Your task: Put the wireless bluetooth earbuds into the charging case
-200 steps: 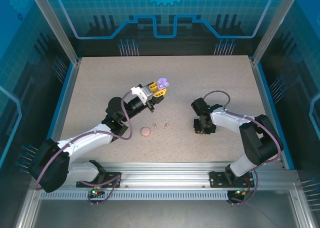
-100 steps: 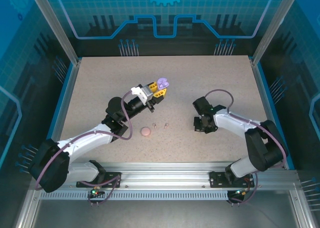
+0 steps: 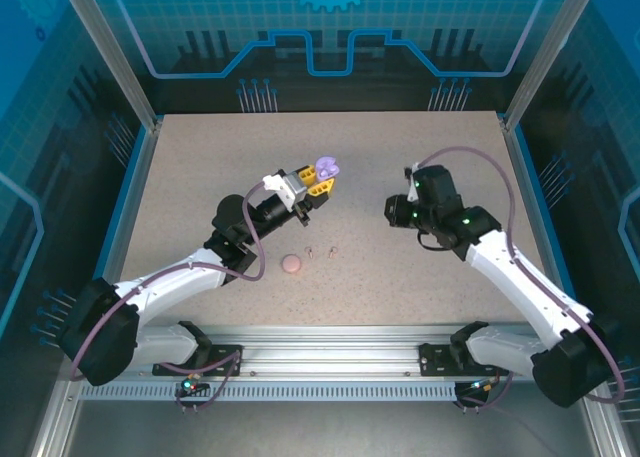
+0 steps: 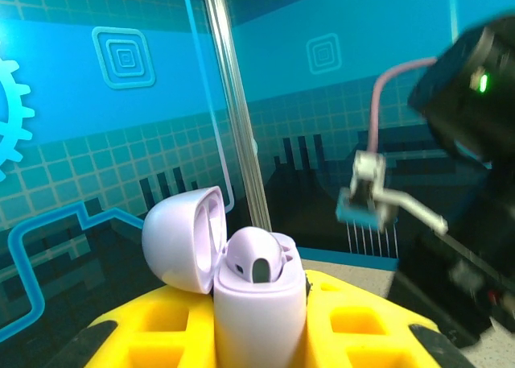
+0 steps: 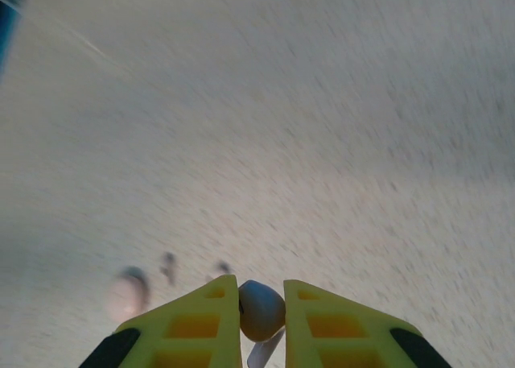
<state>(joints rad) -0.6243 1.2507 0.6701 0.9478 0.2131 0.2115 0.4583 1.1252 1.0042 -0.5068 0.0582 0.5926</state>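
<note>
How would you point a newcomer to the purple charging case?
Start at the speckled table and follow the left arm to its yellow pincer. The purple charging case is clamped there, lid open; the pink case lies loose on the table.

The purple charging case (image 4: 259, 303) stands upright, lid open; one purple earbud (image 5: 261, 310) is pinched between fingers (image 5: 193, 324); two pink earbuds (image 3: 309, 249) lie on the table (image 3: 400, 297).

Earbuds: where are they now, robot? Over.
Left gripper shut on open purple case, off the table. Right gripper shut on one earbud. Pink case, two buds on table, apart.
</note>
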